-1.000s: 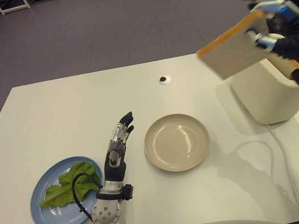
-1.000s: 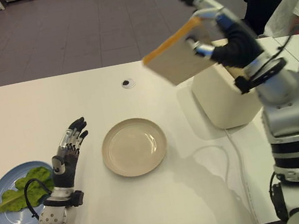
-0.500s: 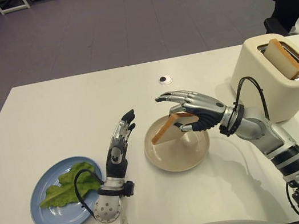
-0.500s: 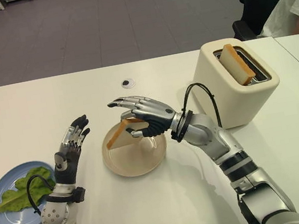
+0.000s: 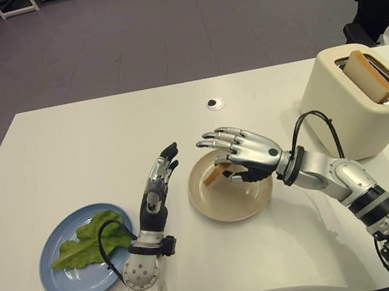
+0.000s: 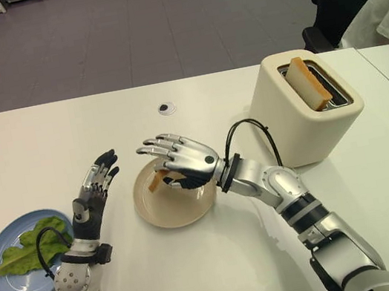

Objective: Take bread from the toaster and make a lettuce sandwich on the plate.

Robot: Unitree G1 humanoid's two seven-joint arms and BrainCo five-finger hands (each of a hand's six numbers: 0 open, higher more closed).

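A beige plate [image 5: 249,200] lies mid-table. My right hand [image 5: 245,155] hovers low over its left part, holding a bread slice [image 5: 213,174]: fingers spread on top, thumb tucked beneath. The slice tilts down toward the plate, and my hand hides most of it. At the right stands the cream toaster [image 5: 349,126], a second bread slice [image 5: 367,77] sticking out of its slot. A lettuce leaf [image 5: 91,243] lies on the blue plate [image 5: 60,278] at the left. Between the two plates my left hand [image 5: 155,198] stands upright, open and holding nothing.
A small black-and-white disc [image 5: 214,103] is set in the white table [image 5: 89,149] behind the beige plate. Bare tabletop stretches across the far left and along the front right.
My right hand carried the bread from above the toaster down to the beige plate and has lowered it further, flatter over the plate. The left hand stayed put.
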